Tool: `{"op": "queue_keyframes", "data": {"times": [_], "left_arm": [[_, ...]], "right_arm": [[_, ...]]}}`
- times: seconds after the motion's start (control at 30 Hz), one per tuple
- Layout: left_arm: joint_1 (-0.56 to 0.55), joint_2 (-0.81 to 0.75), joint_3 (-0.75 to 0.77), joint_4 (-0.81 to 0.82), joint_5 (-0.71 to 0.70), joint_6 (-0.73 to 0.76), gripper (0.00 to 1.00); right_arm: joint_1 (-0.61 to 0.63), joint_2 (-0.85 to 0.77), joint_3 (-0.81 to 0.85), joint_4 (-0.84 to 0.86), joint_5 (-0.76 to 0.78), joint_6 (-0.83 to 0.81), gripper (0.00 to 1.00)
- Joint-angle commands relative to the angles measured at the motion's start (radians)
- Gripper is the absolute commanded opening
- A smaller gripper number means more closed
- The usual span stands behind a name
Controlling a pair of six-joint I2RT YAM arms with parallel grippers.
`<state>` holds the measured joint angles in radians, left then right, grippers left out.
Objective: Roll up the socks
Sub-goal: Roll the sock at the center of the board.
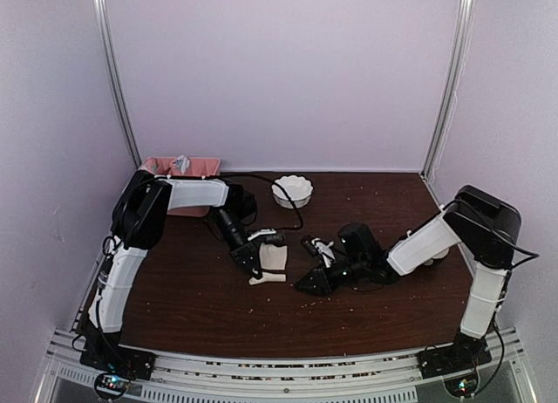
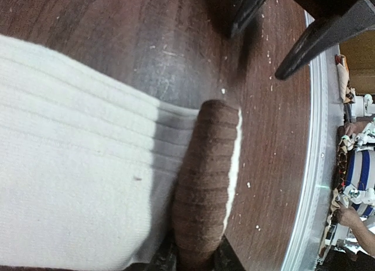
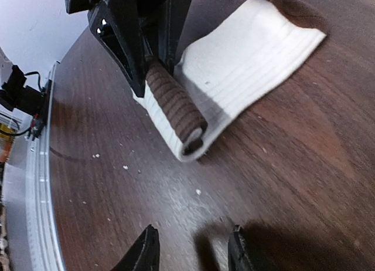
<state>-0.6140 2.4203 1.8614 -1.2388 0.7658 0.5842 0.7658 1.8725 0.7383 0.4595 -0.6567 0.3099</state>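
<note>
left gripper clamps brown rolled end of cream sock | right gripper parted, empty, near | white bowl behind, well apart

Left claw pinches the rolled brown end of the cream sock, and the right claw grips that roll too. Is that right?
Not quite. The left claw does pinch the rolled brown end of the cream sock, but the right claw is open, short of the roll and gripping nothing, as the right wrist view shows.
</note>
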Motion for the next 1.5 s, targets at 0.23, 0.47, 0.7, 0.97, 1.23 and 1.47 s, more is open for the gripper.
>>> {"op": "queue_keyframes", "data": {"times": [0.23, 0.47, 0.7, 0.97, 1.23, 1.47], "left_arm": [[0.01, 0.075, -0.026, -0.044, -0.214, -0.019, 0.17], [0.011, 0.081, -0.006, -0.041, -0.237, -0.047, 0.16], [0.011, 0.122, 0.007, -0.09, -0.19, -0.031, 0.17], [0.011, 0.145, 0.014, -0.109, -0.179, -0.027, 0.18], [0.011, 0.145, 0.015, -0.12, -0.176, -0.007, 0.19], [0.011, 0.141, 0.016, -0.135, -0.162, 0.012, 0.21]], "right_arm": [[0.133, -0.336, -0.215, 0.049, 0.837, -0.209, 1.0], [0.072, -0.334, -0.314, 0.366, 0.797, -0.091, 1.0], [0.306, -0.191, -0.209, 0.289, 0.695, -0.727, 0.98], [0.326, -0.015, 0.029, 0.084, 0.562, -0.945, 0.74], [0.3, 0.12, 0.201, -0.039, 0.532, -0.983, 0.55], [0.285, 0.176, 0.296, -0.166, 0.516, -0.962, 0.35]]}}
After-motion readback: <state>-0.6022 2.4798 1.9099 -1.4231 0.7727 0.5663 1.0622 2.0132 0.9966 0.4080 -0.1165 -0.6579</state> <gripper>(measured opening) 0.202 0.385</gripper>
